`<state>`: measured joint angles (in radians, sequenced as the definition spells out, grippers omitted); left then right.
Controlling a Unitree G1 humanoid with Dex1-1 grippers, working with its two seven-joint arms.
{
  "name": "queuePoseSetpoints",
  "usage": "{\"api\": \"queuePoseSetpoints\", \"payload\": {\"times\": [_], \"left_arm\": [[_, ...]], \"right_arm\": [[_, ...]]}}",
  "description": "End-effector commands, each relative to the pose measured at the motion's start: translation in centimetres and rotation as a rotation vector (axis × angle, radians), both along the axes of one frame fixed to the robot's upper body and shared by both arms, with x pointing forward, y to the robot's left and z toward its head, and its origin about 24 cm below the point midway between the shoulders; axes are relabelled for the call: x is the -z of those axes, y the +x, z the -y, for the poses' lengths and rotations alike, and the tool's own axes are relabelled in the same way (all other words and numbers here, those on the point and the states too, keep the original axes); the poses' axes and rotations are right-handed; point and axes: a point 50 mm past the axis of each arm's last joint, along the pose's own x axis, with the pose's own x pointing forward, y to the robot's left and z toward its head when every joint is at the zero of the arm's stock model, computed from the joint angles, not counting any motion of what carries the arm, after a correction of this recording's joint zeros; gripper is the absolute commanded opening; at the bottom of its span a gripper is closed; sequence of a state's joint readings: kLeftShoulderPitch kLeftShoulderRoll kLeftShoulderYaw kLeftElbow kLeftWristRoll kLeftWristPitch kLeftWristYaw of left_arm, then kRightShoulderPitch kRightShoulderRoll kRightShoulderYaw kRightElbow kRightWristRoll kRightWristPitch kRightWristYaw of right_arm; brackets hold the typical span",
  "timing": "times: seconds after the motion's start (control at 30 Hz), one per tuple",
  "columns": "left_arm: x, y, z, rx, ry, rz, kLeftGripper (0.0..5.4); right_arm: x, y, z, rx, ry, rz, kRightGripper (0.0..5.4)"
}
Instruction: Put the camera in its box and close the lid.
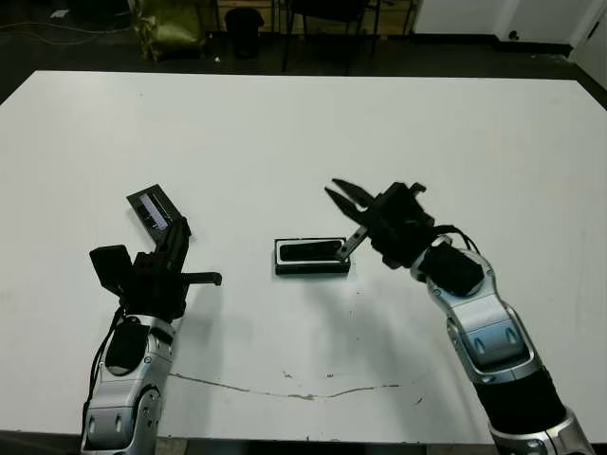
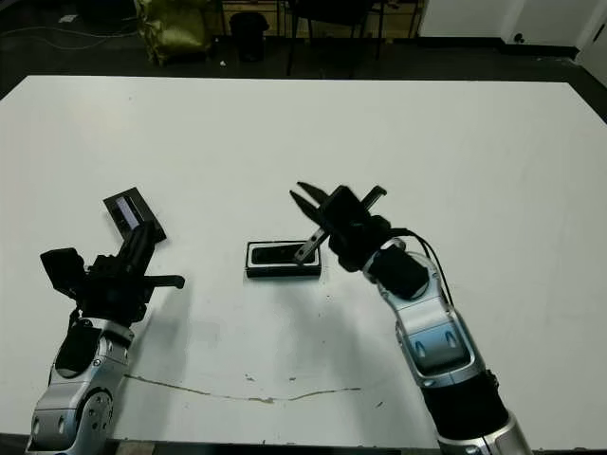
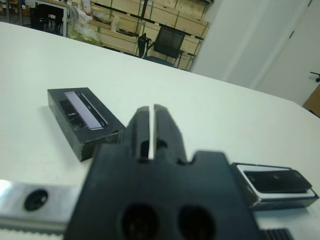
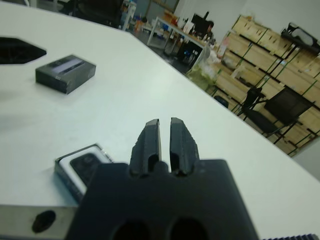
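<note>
The left gripper hovers low over the white table on the left side, its two black fingers pressed nearly together with only a thin slit between them and nothing held. Just beyond its fingertips, toward 11 o'clock, the lid lies flat on the table by itself, a black panel with a greyish window strip along its middle, set at a slant.

Toward 3 o'clock from that gripper, near the middle of the table, sits the box, open, with black walls and a white lining. The camera lies inside it, lengthwise.

At 3 o'clock of the box is the right gripper, raised above the box's right end and clear of it. In the right wrist view its fingers stand close together with a narrow gap, empty.
</note>
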<state>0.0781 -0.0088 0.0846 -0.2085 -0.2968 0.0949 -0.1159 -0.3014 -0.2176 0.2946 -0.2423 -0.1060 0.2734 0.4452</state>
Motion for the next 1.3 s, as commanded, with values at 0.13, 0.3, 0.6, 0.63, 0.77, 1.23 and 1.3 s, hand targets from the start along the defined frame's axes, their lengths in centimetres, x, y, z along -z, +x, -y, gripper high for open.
{"api": "queuePoseSetpoints", "payload": {"times": [0.13,0.3,0.6,0.63,0.77,1.23,1.3], "left_arm": [[0.6,-0.2,-0.2,0.001,-0.001,-0.032,0.00],[0.6,-0.2,-0.3,-0.001,0.010,-0.027,0.00],[0.5,-0.2,-0.1,-0.004,0.012,-0.027,0.00],[0.5,-0.2,-0.1,-0.005,0.011,-0.029,0.00],[0.5,-0.2,0.0,-0.010,0.017,-0.033,0.00],[0.4,-0.1,0.0,-0.004,0.009,-0.024,0.00],[0.4,-0.1,0.0,-0.002,0.009,-0.022,0.00]], "right_arm": [[2.0,-0.4,0.1,0.052,-0.049,-0.080,0.01],[3.3,-0.4,0.0,0.087,-0.072,-0.123,0.01],[5.1,-0.5,0.1,0.115,-0.100,-0.190,0.01],[5.3,-0.5,0.1,0.119,-0.101,-0.197,0.01],[5.9,-0.6,0.2,0.127,-0.116,-0.216,0.01],[7.6,-1.9,0.6,0.097,-0.168,-0.256,0.01],[7.7,-2.0,0.8,0.102,-0.174,-0.261,0.01]]}}
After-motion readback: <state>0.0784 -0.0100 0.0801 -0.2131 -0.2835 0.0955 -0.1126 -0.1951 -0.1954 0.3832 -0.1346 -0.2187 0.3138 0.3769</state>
